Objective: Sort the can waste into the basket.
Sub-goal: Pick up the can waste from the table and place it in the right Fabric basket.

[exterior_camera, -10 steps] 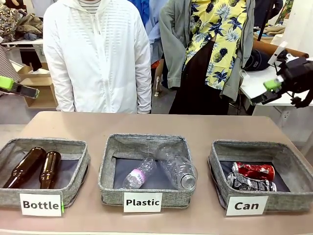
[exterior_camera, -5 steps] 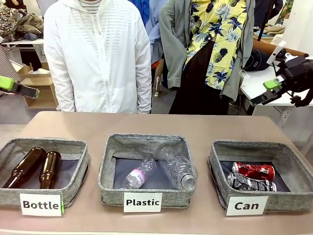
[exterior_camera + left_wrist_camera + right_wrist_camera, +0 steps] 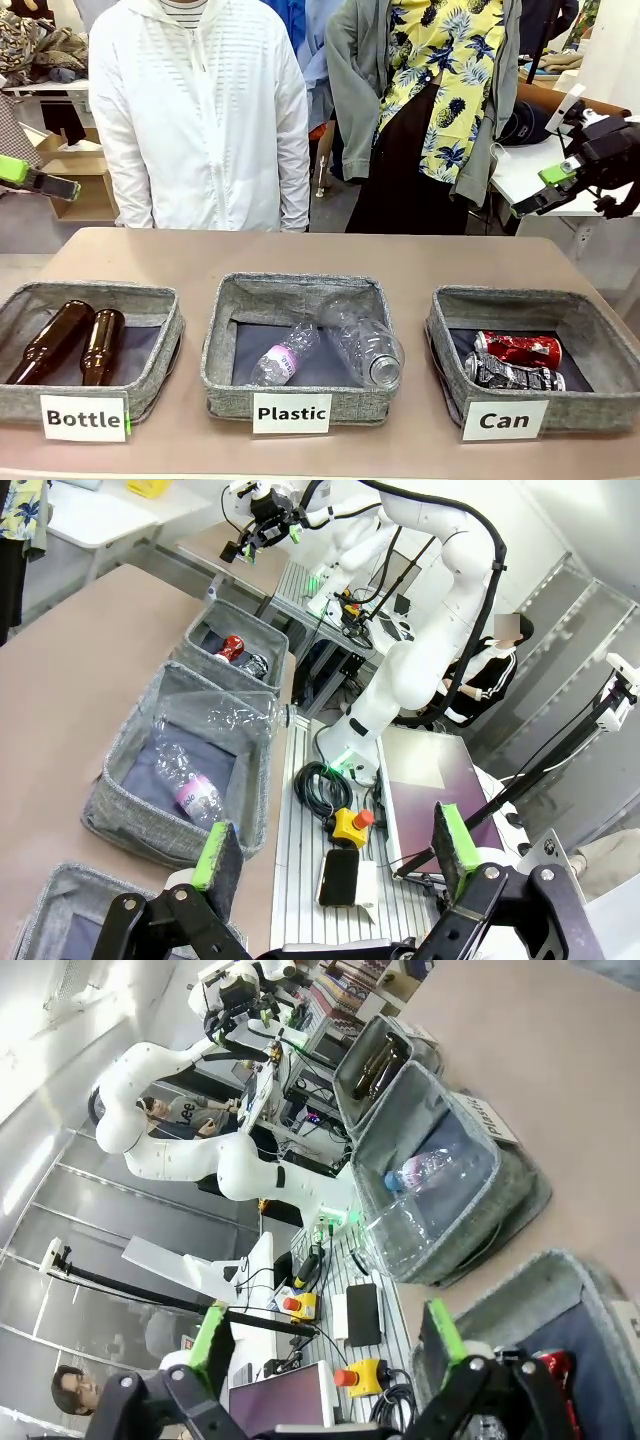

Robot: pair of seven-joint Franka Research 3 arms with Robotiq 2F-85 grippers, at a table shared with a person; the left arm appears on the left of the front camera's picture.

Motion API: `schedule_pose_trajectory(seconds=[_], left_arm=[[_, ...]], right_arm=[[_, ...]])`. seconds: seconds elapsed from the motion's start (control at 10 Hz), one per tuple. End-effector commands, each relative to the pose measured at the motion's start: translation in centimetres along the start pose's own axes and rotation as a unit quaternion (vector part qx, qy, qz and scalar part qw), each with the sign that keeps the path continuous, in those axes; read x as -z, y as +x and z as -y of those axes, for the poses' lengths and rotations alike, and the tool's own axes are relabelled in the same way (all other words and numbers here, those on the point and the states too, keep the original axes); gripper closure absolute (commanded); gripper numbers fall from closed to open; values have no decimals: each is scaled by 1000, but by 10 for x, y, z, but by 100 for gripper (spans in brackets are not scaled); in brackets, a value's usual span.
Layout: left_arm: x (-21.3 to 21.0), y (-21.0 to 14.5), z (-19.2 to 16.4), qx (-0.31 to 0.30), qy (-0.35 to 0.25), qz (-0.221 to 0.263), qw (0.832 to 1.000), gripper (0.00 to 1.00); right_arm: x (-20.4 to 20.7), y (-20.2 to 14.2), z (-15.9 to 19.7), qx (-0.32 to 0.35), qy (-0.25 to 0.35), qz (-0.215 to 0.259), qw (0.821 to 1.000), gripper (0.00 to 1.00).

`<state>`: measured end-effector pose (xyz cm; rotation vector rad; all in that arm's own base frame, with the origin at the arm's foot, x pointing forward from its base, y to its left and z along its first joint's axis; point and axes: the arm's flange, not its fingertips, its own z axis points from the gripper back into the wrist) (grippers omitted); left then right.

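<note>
Front view: two crushed metal drink cans are seen lying side by side in the grey felt-like basket (image 3: 445, 345) labelled "Can" at the table's right end, the red can with silver ends (image 3: 518, 349) behind the silver can with black print (image 3: 514, 375), the two touching or nearly so. A like grey bin labelled "Plastic" (image 3: 225, 345) is placed in the middle with two clear plastic bottles (image 3: 365, 341) in it, and a third labelled "Bottle" (image 3: 160, 345) at the left with two brown glass bottles (image 3: 55, 341). The right gripper (image 3: 540, 190) is held high above the table's right edge, its green-padded fingers spread and nothing between them. The left gripper (image 3: 35, 178) is raised at the left edge; in the left wrist view its fingers (image 3: 218, 855) are seen spread wide, empty. Two people are stood at the far side.
</note>
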<state>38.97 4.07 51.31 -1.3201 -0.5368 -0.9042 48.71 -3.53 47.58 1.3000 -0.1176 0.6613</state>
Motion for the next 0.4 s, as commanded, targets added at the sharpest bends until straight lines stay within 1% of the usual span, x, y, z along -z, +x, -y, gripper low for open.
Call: schedule_pose_trajectory(seconds=[0.0, 0.3], left_arm=[[1, -1, 3, 1, 0, -4, 1000, 0], [1, -1, 3, 1, 0, -4, 1000, 0]], right_arm=[[0, 0, 1, -11, -8, 1, 1000, 0], [0, 0, 1, -11, -8, 1, 1000, 0]])
